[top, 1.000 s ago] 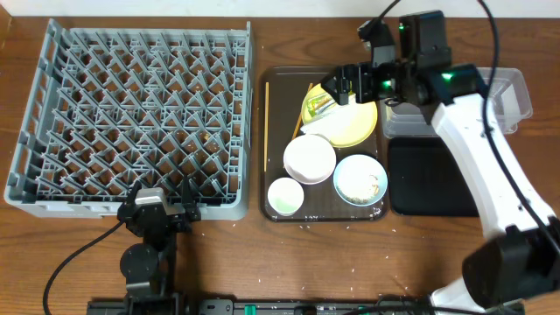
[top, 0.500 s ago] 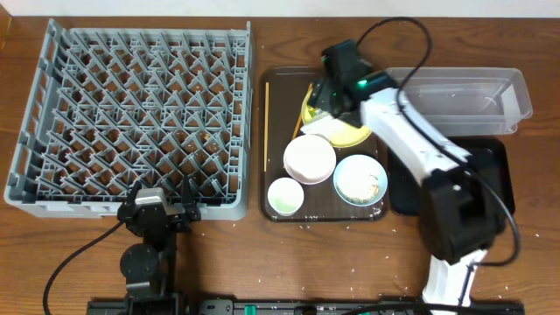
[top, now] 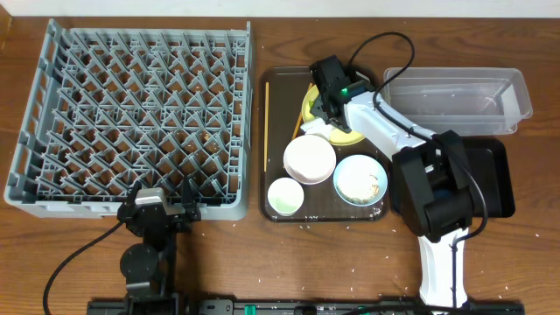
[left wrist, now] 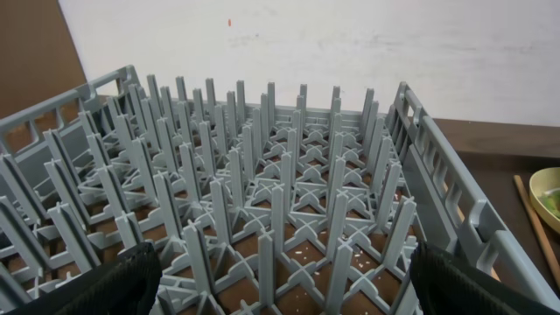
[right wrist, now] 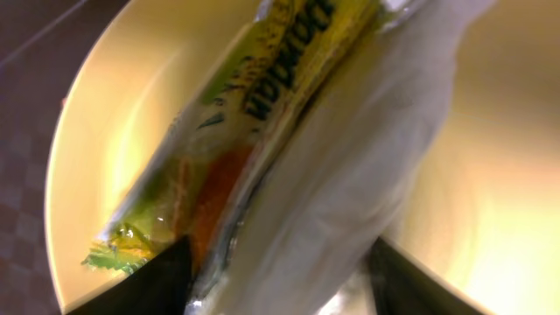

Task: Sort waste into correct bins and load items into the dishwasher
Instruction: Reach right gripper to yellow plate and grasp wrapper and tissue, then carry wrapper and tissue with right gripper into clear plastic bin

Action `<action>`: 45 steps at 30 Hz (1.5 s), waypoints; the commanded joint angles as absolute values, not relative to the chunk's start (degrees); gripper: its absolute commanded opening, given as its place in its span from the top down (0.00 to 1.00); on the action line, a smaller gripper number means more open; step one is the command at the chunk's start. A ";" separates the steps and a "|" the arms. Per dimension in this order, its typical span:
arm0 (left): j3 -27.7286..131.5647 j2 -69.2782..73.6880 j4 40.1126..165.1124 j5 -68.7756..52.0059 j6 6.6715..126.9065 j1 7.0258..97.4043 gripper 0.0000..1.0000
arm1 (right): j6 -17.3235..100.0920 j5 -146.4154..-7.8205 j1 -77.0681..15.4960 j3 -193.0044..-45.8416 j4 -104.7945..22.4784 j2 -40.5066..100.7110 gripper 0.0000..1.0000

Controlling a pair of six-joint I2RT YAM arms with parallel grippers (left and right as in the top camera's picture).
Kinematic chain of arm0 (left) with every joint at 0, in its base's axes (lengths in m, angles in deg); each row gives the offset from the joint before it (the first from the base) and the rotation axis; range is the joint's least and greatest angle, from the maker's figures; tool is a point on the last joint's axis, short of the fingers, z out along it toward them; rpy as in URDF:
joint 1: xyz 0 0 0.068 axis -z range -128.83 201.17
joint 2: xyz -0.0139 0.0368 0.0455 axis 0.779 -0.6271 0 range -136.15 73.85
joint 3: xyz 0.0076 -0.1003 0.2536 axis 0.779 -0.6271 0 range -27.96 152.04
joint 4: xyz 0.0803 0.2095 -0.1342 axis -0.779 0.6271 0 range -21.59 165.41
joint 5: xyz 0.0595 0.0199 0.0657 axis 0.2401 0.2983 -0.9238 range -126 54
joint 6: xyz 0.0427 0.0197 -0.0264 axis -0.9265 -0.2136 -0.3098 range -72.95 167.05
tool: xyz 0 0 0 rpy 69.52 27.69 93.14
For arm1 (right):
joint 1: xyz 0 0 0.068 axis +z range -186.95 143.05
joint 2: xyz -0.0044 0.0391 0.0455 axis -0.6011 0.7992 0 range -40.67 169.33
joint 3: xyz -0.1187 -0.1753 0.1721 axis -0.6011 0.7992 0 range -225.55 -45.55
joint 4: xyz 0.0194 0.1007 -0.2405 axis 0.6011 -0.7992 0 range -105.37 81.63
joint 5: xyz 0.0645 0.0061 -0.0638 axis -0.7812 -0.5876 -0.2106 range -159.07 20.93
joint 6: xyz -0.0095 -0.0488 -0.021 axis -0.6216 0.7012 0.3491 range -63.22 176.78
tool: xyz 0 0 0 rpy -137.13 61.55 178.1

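Overhead view: the right pincer (top: 321,107) is reaching down onto the yellow plate (top: 353,134) at the back of the brown serving tray (top: 280,83). Right wrist view: the pincer's fingers (right wrist: 149,284) are standing either side of the yellow-green snack wrapper (right wrist: 254,114) and the white napkin (right wrist: 350,175), both lying on the plate between them; the jaws are sitting apart around the two, but I cannot tell whether they are gripping yet. The white bowl (top: 309,158), light blue bowl (top: 360,179) and small white cup (top: 285,196) are sitting on the tray just in front of that pincer, and one chopstick (top: 266,122) is lying along the tray edge to its side. The clear tub (top: 455,101) and black tray (top: 490,184) are sitting off to its other side. The left pincer (top: 162,210) is hanging at the near edge of the grey dish rack (top: 131,105), jaws spread wide, holding nothing, rack pegs lying straight ahead of it.
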State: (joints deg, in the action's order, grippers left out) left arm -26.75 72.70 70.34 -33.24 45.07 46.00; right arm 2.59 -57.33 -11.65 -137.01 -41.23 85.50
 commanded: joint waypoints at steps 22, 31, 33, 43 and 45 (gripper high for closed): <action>-27.73 72.79 72.42 -34.09 44.29 45.71 0.08 | -2.92 -55.95 -29.40 -140.61 -58.13 61.11 0.99; -27.73 72.79 72.40 -34.07 44.29 45.71 0.08 | -9.52 -55.82 -38.75 -136.81 -55.97 67.90 0.99; -27.73 72.79 72.40 -34.09 44.29 45.71 0.08 | -9.04 -55.75 -39.26 -136.81 -55.33 68.71 0.78; -27.73 72.79 72.42 -34.09 44.29 45.71 0.08 | 23.90 -77.81 -38.60 -137.73 -52.21 61.94 0.23; -27.73 72.79 72.42 -34.09 44.29 45.71 0.08 | 29.97 -85.28 -36.13 -137.73 -60.18 58.02 0.24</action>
State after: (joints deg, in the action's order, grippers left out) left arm -26.75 72.70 70.34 -33.24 45.07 46.00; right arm 16.55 -72.65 -39.10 -136.77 -54.00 64.69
